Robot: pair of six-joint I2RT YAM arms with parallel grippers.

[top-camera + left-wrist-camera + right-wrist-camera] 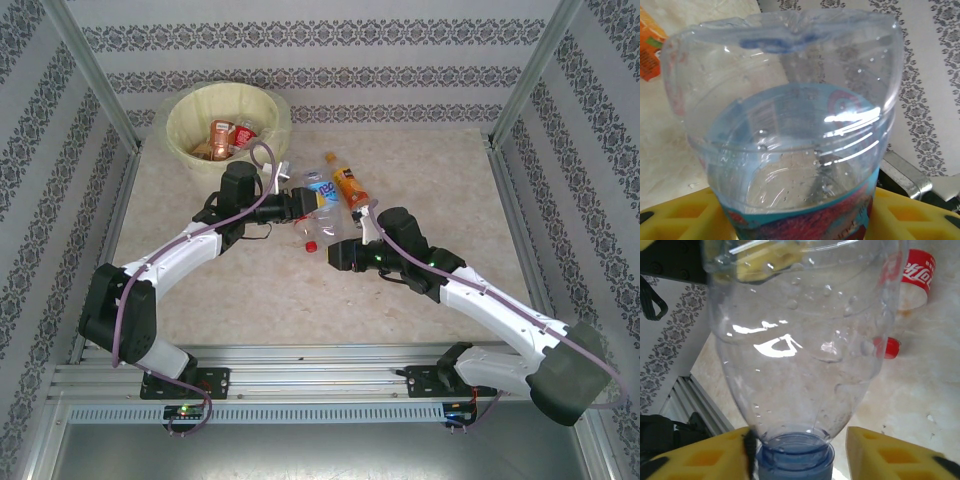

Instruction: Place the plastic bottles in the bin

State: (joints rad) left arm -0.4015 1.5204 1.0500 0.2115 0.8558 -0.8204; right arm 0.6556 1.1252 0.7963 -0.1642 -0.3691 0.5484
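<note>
A clear blue-labelled bottle (790,150) is in the air between both arms near the middle of the table (250,300), well clear of the surface. The left gripper (303,205) has its yellow pads pressed against both sides of the label end, holding it. The right gripper (797,455) is at the blue neck with its jaws parted: one pad is against the neck and the other stands clear of it, so it has no hold. Just beside this bottle lie a red-labelled bottle (915,280) with a red cap and an orange-labelled bottle (347,187). The bin (190,140) stands at the far left corner, well apart, with several bottles (225,135) inside.
</note>
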